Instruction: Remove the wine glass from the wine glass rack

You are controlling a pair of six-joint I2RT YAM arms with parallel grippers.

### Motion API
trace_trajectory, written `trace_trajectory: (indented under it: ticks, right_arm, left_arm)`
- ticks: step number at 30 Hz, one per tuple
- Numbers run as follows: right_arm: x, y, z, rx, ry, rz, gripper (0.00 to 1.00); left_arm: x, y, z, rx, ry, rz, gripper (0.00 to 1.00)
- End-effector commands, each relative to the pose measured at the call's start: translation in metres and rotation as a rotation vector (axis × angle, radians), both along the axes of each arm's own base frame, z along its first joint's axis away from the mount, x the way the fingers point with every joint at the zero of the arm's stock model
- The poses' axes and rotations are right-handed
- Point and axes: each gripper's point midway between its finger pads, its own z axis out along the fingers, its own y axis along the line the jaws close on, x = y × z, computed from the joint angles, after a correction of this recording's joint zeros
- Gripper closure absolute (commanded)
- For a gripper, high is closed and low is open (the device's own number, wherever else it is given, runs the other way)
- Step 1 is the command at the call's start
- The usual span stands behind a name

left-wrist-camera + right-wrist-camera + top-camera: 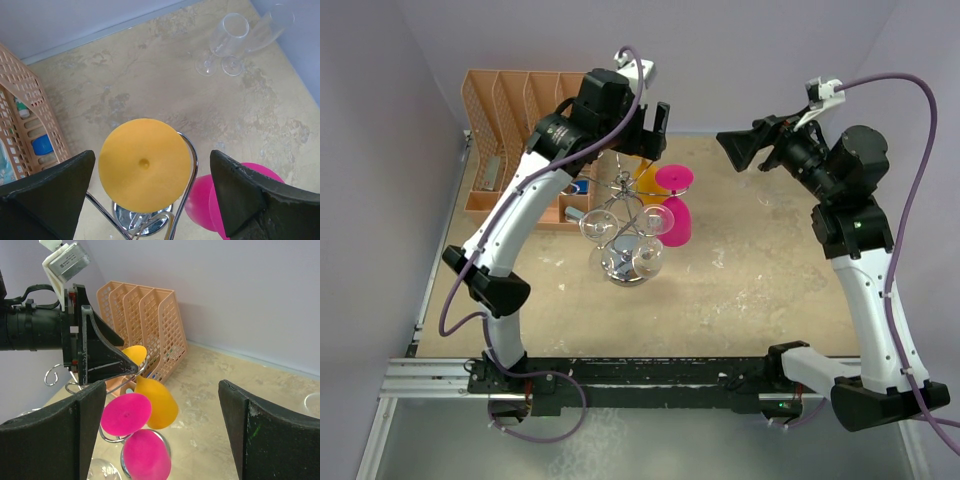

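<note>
The silver wire wine glass rack stands mid-table on a chrome base. It holds an orange wine glass, a pink wine glass and clear glasses, all hanging upside down. My left gripper is open just above the rack. In the left wrist view its fingers stand on either side of the orange glass's round foot without touching it. My right gripper is open and empty, held in the air to the right of the rack and facing it.
An orange slotted file organizer stands at the back left, close behind the rack. Two clear glasses stand on the table near the back wall. The tabletop is beige, with purple walls around it.
</note>
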Motion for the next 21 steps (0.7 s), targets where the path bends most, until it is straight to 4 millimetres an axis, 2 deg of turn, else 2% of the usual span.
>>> trace_trajectory:
  ticks: [1,7,21]
  right_arm:
    - [-0.01,-0.005,0.022,0.001,-0.075,-0.017,0.05]
    - [-0.012,-0.004,0.029,0.015,-0.091,-0.013,0.05]
    - [-0.015,-0.005,0.03,0.025,-0.095,-0.016,0.05]
  left_arm:
    - [0.0,-0.001,0.026,-0.056,-0.059,0.001,0.05]
    - [0.002,0.001,0.024,-0.052,-0.054,0.016,0.0]
    - [0.006,0.002,0.004,-0.012,-0.009,0.031,0.0]
